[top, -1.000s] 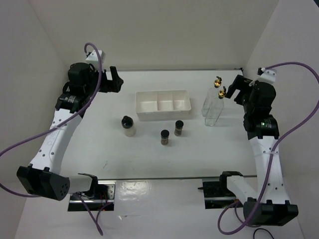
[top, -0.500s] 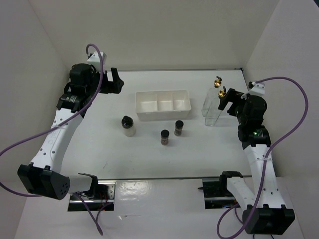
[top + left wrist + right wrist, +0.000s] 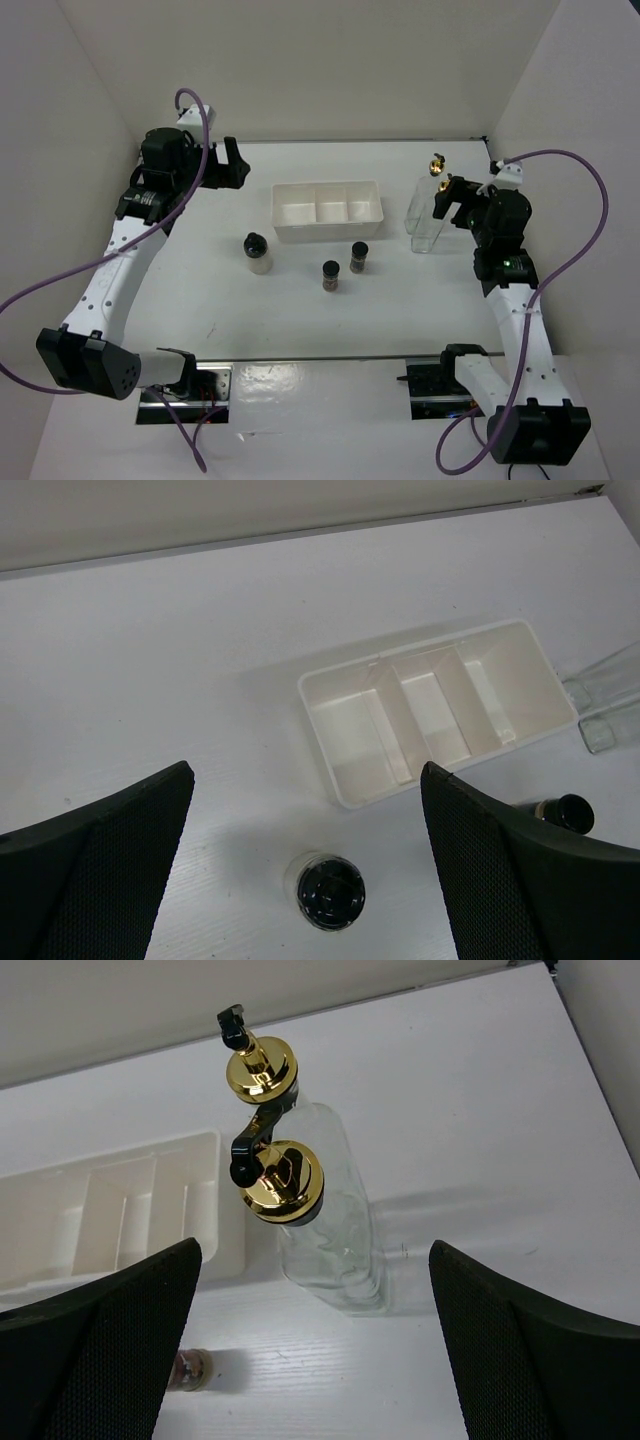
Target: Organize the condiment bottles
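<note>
Two tall clear glass bottles with gold spouts stand side by side right of the tray, the far one and the near one. In the right wrist view their gold caps, far and near, sit just ahead. My right gripper is open, empty, just right of and above them; its midpoint. A whitish black-capped jar and two dark spice jars stand in front of the tray. My left gripper is open, high at far left, with the whitish jar below between its fingers.
A white three-compartment tray lies at the table's middle back; its compartments are empty in the left wrist view and it also shows in the right wrist view. White walls close in the left, back and right sides.
My right arm has swung left and down, bringing its open gripper close over the near glass bottle. My left arm has barely moved. No bottle has moved.
</note>
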